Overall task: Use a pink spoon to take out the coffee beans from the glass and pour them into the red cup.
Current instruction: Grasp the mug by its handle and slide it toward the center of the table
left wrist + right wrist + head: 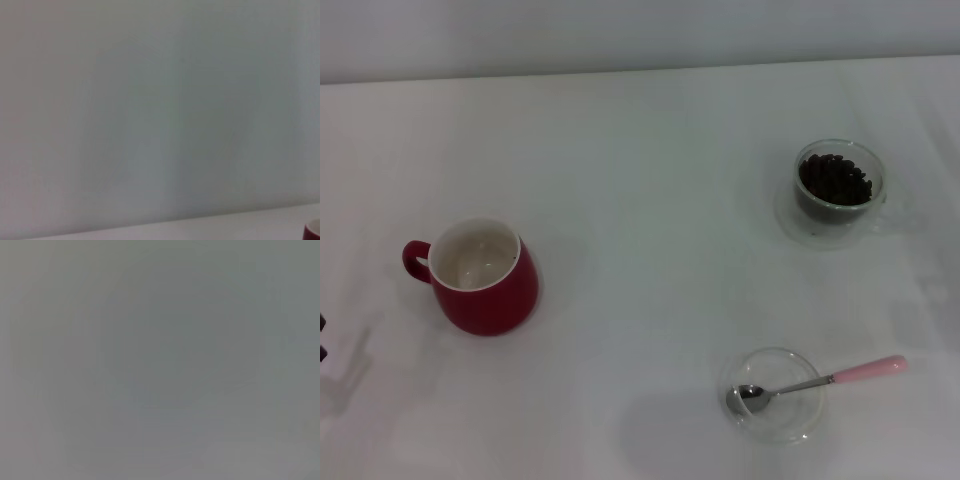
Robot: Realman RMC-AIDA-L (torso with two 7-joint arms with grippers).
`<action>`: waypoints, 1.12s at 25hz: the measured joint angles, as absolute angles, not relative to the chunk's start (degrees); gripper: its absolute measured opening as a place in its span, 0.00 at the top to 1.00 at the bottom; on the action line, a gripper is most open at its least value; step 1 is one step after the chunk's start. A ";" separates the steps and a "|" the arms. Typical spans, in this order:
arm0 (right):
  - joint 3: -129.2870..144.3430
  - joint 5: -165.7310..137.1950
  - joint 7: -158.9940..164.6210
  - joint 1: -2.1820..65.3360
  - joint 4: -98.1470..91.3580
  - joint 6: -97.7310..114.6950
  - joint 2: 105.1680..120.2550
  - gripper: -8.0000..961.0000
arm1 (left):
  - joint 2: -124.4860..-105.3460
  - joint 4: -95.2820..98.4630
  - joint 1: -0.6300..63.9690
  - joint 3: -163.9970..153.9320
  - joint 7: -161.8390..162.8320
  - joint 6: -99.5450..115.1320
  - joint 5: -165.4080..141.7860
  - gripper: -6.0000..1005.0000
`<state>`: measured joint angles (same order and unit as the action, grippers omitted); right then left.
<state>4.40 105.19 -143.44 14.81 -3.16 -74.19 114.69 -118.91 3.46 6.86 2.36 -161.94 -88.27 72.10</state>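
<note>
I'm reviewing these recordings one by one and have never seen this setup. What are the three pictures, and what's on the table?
It is a two-armed robot. One picture looks down from its head; the other two come from cameras on its wrists and show almost only blank wall. On the white table stand a red cup, empty, on the robot's left, and a glass of coffee beans on its right. Nearer, a pink spoon rests in a shallow glass dish. Nothing is held; neither hand is clearly visible.

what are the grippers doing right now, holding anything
Left gripper: only a dark sliver at the head view's left edge, open, nothing seen held.
Right gripper: not in view; the pink spoon lies untouched in the glass dish.
</note>
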 joint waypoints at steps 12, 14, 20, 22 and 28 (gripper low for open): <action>4.40 105.02 -143.43 13.53 -2.98 -74.24 114.69 0.09 | -118.73 4.65 13.59 2.19 -159.48 -80.46 68.55 0.20; 4.39 105.02 -143.40 13.53 -2.98 -74.35 114.69 0.09 | -118.77 4.78 14.60 2.19 -159.44 -79.71 67.84 0.21; 4.97 105.02 -143.12 13.46 -2.99 -74.94 114.69 0.09 | -118.72 4.68 16.24 2.19 -158.84 -78.73 66.04 0.21; 5.01 105.02 -143.15 13.45 -2.99 -74.97 114.69 0.09 | -118.74 4.69 17.07 2.20 -158.61 -77.21 65.88 0.21; 4.87 105.02 -143.32 13.44 -3.14 -75.04 114.69 0.09 | -118.85 4.32 18.72 2.20 -158.59 -73.99 65.18 0.21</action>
<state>4.87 105.02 -143.32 13.44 -3.14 -75.04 114.69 -118.85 4.32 18.72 2.20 -158.59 -73.99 65.18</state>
